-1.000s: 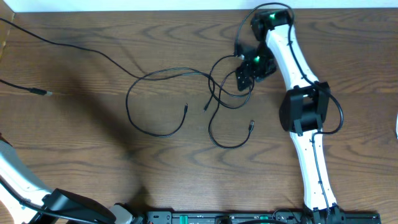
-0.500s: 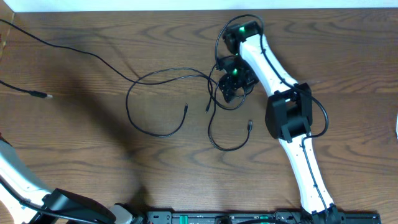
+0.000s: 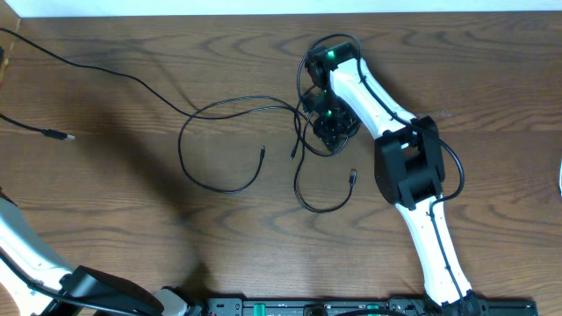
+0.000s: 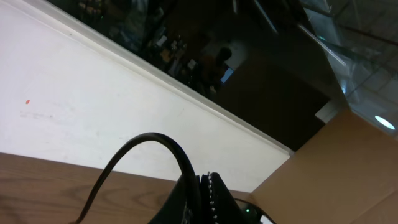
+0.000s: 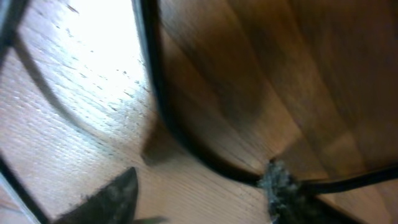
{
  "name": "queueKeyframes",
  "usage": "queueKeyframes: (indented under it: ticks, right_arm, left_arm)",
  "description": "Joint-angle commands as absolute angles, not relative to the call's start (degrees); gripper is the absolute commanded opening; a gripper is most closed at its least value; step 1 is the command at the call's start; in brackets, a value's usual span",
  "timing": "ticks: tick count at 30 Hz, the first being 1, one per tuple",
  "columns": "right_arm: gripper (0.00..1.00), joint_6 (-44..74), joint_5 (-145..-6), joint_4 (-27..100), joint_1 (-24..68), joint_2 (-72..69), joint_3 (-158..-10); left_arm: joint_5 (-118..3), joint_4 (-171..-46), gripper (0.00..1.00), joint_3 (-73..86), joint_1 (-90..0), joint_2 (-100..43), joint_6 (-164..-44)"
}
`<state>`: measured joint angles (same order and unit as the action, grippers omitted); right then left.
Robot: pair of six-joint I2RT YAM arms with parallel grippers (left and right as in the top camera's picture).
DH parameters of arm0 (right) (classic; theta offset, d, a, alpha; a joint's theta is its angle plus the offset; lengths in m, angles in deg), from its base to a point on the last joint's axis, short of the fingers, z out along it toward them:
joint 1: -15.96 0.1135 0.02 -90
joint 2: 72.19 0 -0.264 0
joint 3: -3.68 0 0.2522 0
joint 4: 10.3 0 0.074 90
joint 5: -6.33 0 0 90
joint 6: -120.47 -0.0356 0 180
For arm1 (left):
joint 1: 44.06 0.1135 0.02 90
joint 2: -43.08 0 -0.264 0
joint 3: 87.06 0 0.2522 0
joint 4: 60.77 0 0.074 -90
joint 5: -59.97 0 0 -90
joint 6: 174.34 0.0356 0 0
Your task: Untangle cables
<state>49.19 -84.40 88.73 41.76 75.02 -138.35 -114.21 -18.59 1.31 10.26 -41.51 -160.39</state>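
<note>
Thin black cables lie tangled at mid-table: a big loop (image 3: 219, 145) on the left, a smaller loop (image 3: 320, 195) with a plug end (image 3: 353, 176), and a knot of crossings (image 3: 303, 123). My right gripper (image 3: 329, 130) is lowered onto the right side of that knot. In the right wrist view its jaws (image 5: 205, 186) stand apart just above the wood. A black cable (image 5: 161, 106) curves between them and touches the right fingertip (image 5: 283, 183). My left gripper (image 4: 202, 199) is shut with a black cable at its fingers, facing the wall.
Another black cable (image 3: 97, 68) runs from the far left corner to the tangle, and a loose plug end (image 3: 54, 134) lies at the left. A thin white arc (image 3: 559, 178) shows at the right edge. The left arm (image 3: 26, 259) sits at the front left corner.
My right arm has swung left and come down onto the tangle. Its jaws have narrowed but still stand apart. The left arm has not moved.
</note>
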Motion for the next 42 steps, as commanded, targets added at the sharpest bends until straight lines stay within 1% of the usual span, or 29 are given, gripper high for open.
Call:
queueKeyframes:
  ticks: [1, 2, 3, 4, 6, 17, 22, 27, 29, 34, 38, 42]
  right_arm:
    - [0.41, 48.1, -78.8, 85.8, 42.3, 83.7, -130.6]
    - [0.32, 47.7, -78.8, 85.4, 42.3, 83.7, -130.0]
    - [0.24, 47.3, -78.8, 84.9, 42.3, 83.7, -129.4]
    - [0.18, 47.2, -78.8, 84.7, 42.3, 83.7, -129.1]
    - [0.01, 46.6, -78.7, 84.4, 42.4, 83.7, -128.8]
    - [0.01, 42.2, -75.0, 84.1, 42.3, 82.6, -130.2]
    - [0.01, 42.1, -72.1, 85.8, 41.7, 76.4, -136.6]
    - [0.01, 42.1, -75.4, 87.1, 40.2, 65.9, -144.7]
    - [0.01, 41.8, -79.4, 86.9, 38.2, 58.5, -149.1]
    - [0.01, 37.6, -83.9, 86.2, 32.1, 47.4, -154.2]
    - [0.01, 32.7, -84.2, 83.7, 24.1, 39.7, -154.8]
    - [0.01, 29.1, -83.9, 83.0, 14.7, 35.0, -154.8]
  left_arm:
    - [-115.0, -18.1, 0.07, 3.2, 10.5, -41.1, -159.2]
    - [-115.0, -18.1, 0.07, 3.2, 10.5, -41.1, -159.2]
    - [-115.0, -18.1, 0.07, 3.2, 10.5, -41.1, -159.2]
    - [-115.0, -18.1, 0.07, 3.2, 10.5, -41.1, -159.2]
    - [-115.0, -18.1, 0.07, 3.2, 10.5, -41.1, -159.2]
    - [-115.1, -18.1, 0.07, 3.2, 10.5, -41.1, -159.2]
    - [-116.5, -18.1, 0.07, 3.2, 10.3, -41.1, -159.2]
    - [-117.9, -18.1, 0.07, 3.2, 8.8, -41.1, -158.3]
    - [-118.5, -18.1, 0.07, 3.2, 8.1, -41.1, -158.3]
    - [-119.6, -18.1, 0.07, 3.2, 7.6, -41.1, -158.3]
    - [-119.8, -18.1, 0.07, 3.2, 7.6, -41.1, -158.3]
    - [-119.8, -18.1, 0.07, 3.2, 7.6, -41.1, -158.3]
